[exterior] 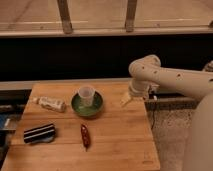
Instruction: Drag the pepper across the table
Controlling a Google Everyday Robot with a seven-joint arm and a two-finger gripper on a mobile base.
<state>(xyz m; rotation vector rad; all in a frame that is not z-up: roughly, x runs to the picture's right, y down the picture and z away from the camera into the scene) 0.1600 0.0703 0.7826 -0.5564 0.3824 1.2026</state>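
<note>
The pepper (85,136) is a small slim dark-red chili lying lengthwise on the wooden table (122,140), near the middle front. My gripper (126,99) hangs from the white arm (170,77) over the table's back right part, well above and to the right of the pepper. It holds nothing that I can see.
A green bowl (87,106) with a clear plastic cup (86,95) in it stands behind the pepper. A small bottle (50,103) lies at the back left. A black-and-white striped block (39,133) sits at the front left. A dark wall and railing run behind the table.
</note>
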